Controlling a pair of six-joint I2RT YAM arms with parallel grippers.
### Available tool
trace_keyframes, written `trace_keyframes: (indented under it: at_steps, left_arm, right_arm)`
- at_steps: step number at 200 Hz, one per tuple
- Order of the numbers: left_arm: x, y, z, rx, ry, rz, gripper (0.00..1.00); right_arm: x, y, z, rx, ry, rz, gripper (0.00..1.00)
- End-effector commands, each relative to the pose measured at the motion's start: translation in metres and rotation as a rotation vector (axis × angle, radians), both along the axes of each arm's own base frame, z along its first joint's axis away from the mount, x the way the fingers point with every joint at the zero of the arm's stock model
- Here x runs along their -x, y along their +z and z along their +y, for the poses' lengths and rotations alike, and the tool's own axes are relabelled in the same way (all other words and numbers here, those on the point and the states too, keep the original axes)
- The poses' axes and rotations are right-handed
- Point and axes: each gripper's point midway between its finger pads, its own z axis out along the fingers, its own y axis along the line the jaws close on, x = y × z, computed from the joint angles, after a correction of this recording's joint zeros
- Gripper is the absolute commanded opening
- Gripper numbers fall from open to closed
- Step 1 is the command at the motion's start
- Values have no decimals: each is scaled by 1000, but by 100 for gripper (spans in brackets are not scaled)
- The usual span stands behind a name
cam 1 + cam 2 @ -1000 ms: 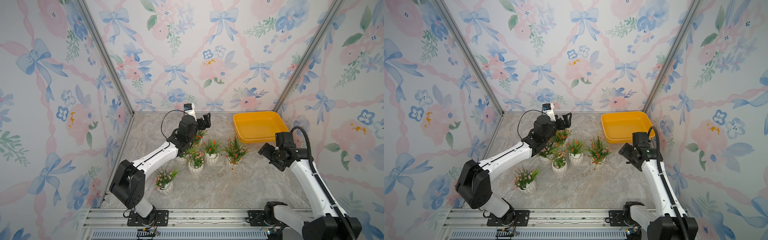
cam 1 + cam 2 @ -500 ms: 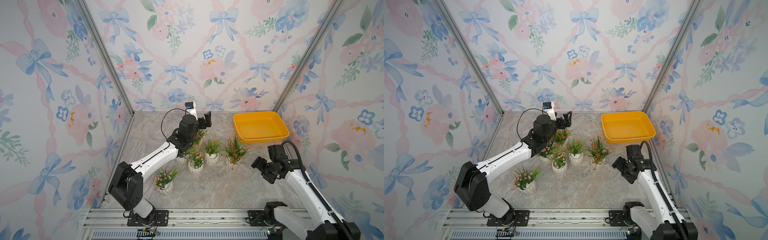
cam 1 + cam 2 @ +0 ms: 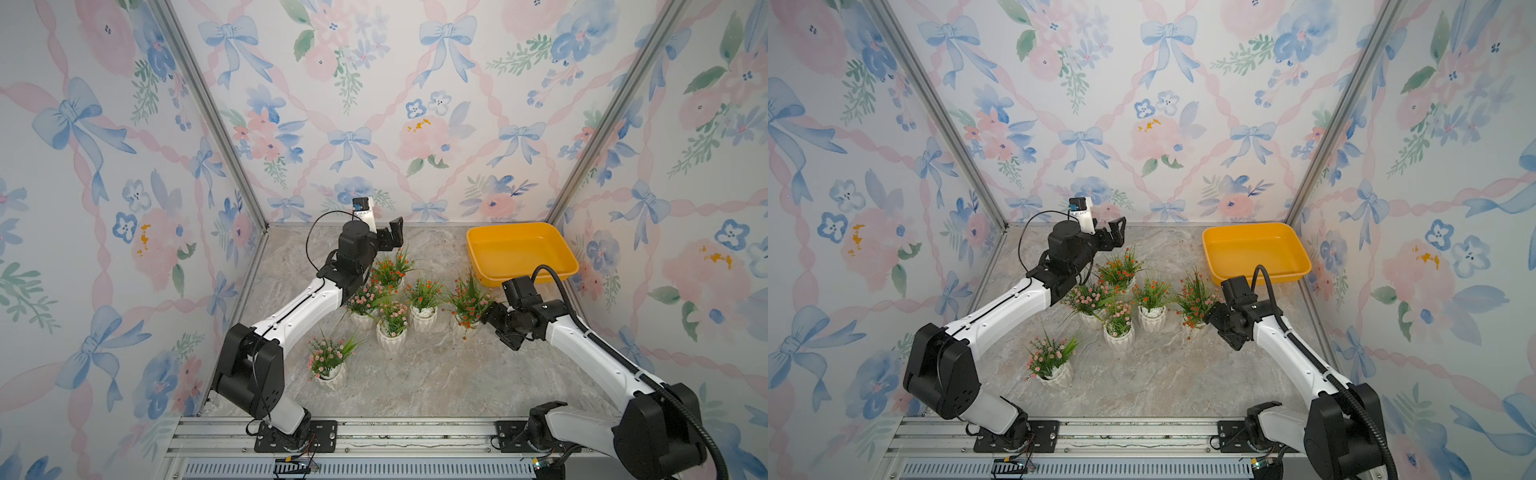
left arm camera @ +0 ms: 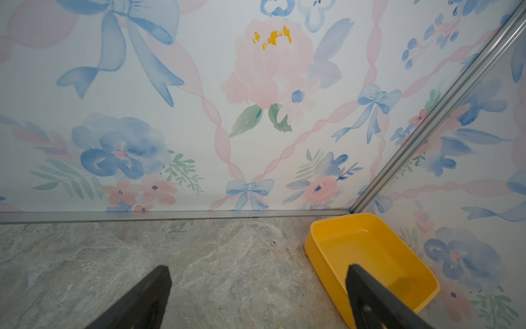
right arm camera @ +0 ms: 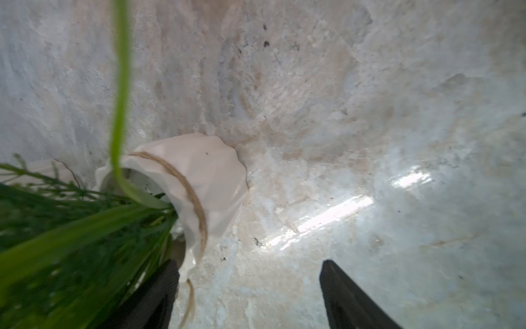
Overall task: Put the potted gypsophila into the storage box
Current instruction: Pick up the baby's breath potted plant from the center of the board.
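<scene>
Right wrist view has me a bit nervous: the pot (image 5: 205, 182) of the orange-red potted gypsophila (image 3: 467, 301) sits off to one side of the right gripper (image 5: 249, 267), not between its fingers. One fingertip (image 5: 163, 282) is right by the rim and twine band, touching or just short, too blurry to call. If it squeezes from here I reckon it grabs leaves or nothing. Or that finger shoves the pot over, since these look light and top-heavy, and a tipped one could knock into the neighbour plant (image 3: 424, 293) just left of it. Long leaves across the lens won't help the aim either. In both top views that plant is the right-most of the bunch, a little right of centre frame. All six stand on the marble floor (image 3: 415, 382), none in the storage box (image 3: 521, 253), which sits empty further up and right, close by. Tool-wise: the right jaws are spread wide with only bare floor between them, holding nothing. Left gripper (image 4: 257, 270) hangs above the back of the bunch, spread wide too and empty.
</scene>
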Motion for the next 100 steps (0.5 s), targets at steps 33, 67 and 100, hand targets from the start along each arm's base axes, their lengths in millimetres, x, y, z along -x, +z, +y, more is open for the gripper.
trace_keyframes:
  at_steps: [33,67,100]
  left_arm:
    - [1,0,2,-2,-29,1,98]
    - [-4,-3,2,-3,-34,7,98]
    - [-3,-5,4,-7,-29,11,98]
  right_arm:
    - [-9,-13,10,33,-10,42,79]
    - [-9,-20,15,48,-5,65,73]
    - [-16,-27,20,61,7,90,61]
